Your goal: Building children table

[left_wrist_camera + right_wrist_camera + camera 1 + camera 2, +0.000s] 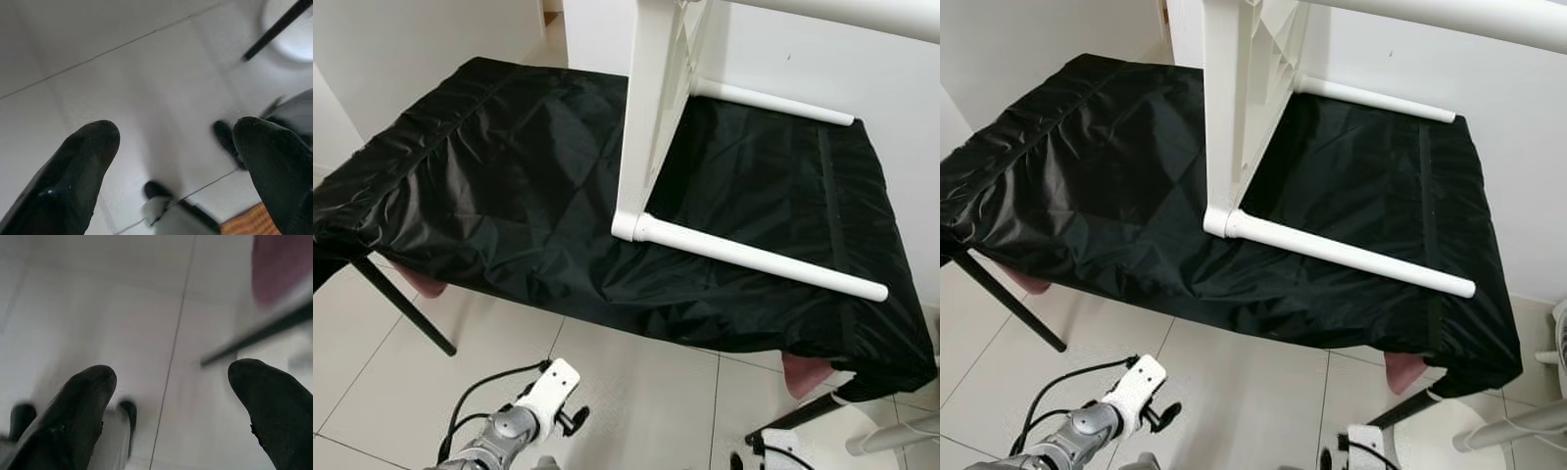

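Table parts in white plastic stand on a tabletop (pixel 509 176) draped in black cloth, both arms hanging low over the tiled floor (pixel 636 392).

The children's table (pixel 656 108) rests tilted on its edge near the middle of the cloth, its flat panel rising out of the top of the head views; a white tube leg (pixel 764 259) sticks out from the lower corner and lies along the cloth toward the robot's right, and a second leg (pixel 773 101) runs near the wall behind. The left pincer (pixel 171 161) hangs with its two black fingers (pixel 78 171) spread wide, holding nothing, above the floor tiles. The right pincer (pixel 171 401) is likewise spread apart and empty, a thin black frame bar (pixel 264 338) and something reddish beyond it.
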`<state>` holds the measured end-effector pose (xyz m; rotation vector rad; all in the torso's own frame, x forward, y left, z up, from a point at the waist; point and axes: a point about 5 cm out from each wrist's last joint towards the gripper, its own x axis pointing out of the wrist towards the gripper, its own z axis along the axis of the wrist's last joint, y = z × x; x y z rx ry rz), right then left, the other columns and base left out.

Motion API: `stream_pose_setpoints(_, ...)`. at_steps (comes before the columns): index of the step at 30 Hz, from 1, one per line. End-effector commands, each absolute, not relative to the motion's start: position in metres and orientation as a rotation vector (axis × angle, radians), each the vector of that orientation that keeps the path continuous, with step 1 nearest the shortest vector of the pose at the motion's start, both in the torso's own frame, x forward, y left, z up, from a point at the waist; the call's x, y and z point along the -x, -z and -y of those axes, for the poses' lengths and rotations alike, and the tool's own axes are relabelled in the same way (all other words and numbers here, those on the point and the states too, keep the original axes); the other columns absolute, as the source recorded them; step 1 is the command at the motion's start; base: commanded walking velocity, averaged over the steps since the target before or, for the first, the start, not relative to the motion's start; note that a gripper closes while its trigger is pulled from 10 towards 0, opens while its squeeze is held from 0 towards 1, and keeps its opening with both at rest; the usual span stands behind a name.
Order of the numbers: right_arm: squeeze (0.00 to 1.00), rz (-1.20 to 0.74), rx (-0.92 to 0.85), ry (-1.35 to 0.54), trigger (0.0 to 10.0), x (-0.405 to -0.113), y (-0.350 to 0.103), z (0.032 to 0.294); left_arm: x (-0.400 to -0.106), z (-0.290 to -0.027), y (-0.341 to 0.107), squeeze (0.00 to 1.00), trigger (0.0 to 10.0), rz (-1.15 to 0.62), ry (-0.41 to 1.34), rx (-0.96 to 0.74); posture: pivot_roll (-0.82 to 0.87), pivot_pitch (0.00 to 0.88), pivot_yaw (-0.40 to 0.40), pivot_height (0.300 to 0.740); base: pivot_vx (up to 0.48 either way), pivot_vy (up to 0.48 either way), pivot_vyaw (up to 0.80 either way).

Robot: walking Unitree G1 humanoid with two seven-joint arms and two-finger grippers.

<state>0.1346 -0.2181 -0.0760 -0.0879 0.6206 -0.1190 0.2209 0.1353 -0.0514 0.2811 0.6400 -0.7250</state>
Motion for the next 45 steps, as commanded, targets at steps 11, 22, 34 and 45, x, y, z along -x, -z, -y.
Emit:
stream_pose_setpoints(11,0.00,-0.215,0.125,-0.193,10.0,-0.157,0.018,0.203,-0.237,-0.140,0.007,0.00,10.0,-0.358,1.053,-0.150,0.02,0.040,-0.029,0.740,0.000,0.000,0.00)
stream_pose_setpoints(22,0.00,-0.121,0.176,-0.577,10.0,-0.139,-0.030,0.191,-0.222,-0.139,-0.054,0.00,10.0,-0.223,1.397,-0.222,0.03,0.052,-0.026,0.740,0.000,0.000,0.00)
stream_pose_setpoints(34,0.00,0.153,0.080,-0.560,10.0,-0.169,-0.117,0.194,-0.238,-0.107,-0.135,0.00,10.0,0.010,1.305,0.014,0.03,0.048,-0.030,0.740,0.000,0.000,0.00)
stream_pose_setpoints(45,0.00,0.266,-0.017,-0.259,10.0,-0.203,-0.143,0.207,-0.259,-0.092,-0.154,0.00,10.0,0.050,1.070,0.096,0.04,0.031,-0.032,0.740,0.000,0.000,0.00)
